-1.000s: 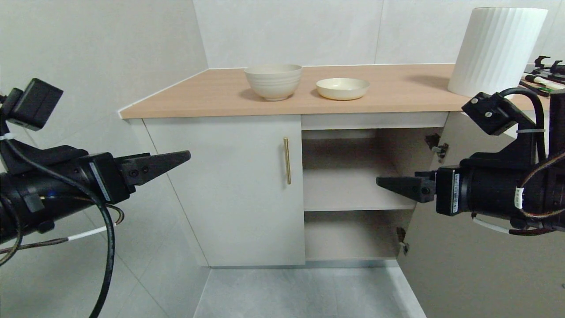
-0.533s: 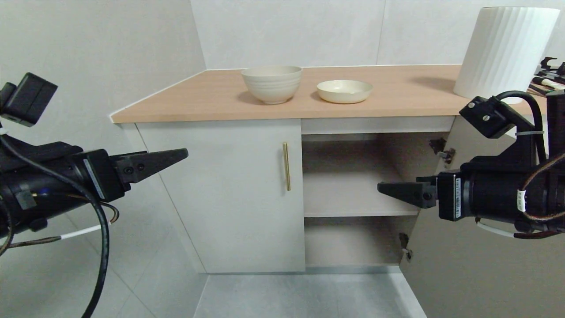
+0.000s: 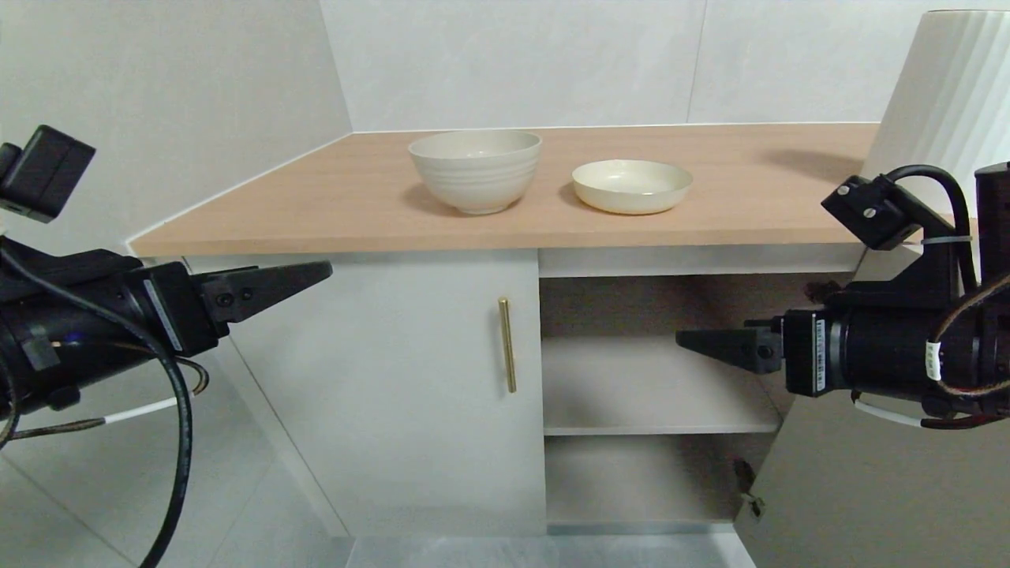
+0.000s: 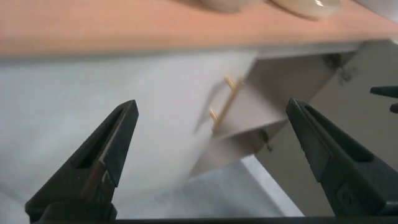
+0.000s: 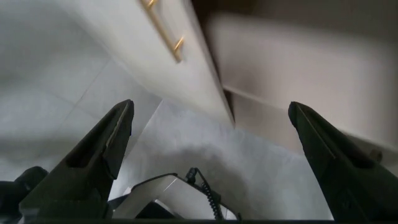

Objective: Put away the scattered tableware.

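Hovering level just below the bench [image 3: 331, 221] top, both arms pointed inward, fingers spread wide and empty. The left hand [image 3: 316, 273] was in front of the closed cabinet door [image 3: 394, 371], the right hand [image 3: 688, 341] by the open shelf [image 3: 631, 386]. The bowl [image 3: 476, 170] and shallow dish [image 3: 632, 186] sat side by side up top. A ribbed white container [image 3: 947, 102] was cut off at the right.

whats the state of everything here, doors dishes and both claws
bowl: upright on the countertop
shallow dish: upright on the countertop, apart from the bowl
left cabinet door: shut
right cabinet door: swung open
left claw: open, holding nothing
right claw: open, holding nothing
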`<state>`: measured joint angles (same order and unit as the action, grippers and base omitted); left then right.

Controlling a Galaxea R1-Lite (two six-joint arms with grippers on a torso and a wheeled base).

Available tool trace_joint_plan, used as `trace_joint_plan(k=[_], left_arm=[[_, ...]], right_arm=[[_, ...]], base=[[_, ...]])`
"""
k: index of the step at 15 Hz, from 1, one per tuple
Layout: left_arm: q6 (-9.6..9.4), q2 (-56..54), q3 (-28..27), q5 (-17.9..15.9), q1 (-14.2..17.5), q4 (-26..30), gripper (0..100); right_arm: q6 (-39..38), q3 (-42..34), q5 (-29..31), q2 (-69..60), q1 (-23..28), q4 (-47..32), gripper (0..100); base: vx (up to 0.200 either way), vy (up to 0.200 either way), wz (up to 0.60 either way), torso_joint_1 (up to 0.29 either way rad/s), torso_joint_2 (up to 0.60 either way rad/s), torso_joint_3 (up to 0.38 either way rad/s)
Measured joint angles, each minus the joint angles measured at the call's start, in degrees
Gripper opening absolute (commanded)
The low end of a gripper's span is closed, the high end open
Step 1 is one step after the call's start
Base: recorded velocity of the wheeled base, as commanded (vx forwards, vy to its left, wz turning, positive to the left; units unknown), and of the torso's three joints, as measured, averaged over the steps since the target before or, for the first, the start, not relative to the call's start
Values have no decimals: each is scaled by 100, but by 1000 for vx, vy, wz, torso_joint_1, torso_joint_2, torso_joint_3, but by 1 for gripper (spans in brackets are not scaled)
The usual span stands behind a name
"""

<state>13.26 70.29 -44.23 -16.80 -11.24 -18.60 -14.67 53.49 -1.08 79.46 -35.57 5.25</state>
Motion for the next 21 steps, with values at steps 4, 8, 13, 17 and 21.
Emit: trace_joint_plan(k=[4, 8, 13, 17, 21], left_arm=[[0, -59, 10, -11, 2, 13, 100], [15, -257, -21, -202, -16, 119, 100], [26, -384, -100, -328, -22, 344, 100], [26, -345, -98, -350, -17, 334, 100], [26, -222, -76, -389, -20, 325, 100]], right_arm=[[11, -151, -446, -232, -6, -9, 100], [68, -243, -668, -547, -28, -69, 100], [183, -265, -670, -600, -34, -77, 100], [184, -272, -674, -601, -37, -79, 100], [184, -273, -674, -571, -30, -61, 100]], base=[[0, 0, 0, 0, 0, 0], [0, 0, 0, 0, 0, 0], [0, 0, 0, 5, -27, -23], [0, 0, 0, 88, -277, -281], [0, 0, 0, 140, -521, -300]])
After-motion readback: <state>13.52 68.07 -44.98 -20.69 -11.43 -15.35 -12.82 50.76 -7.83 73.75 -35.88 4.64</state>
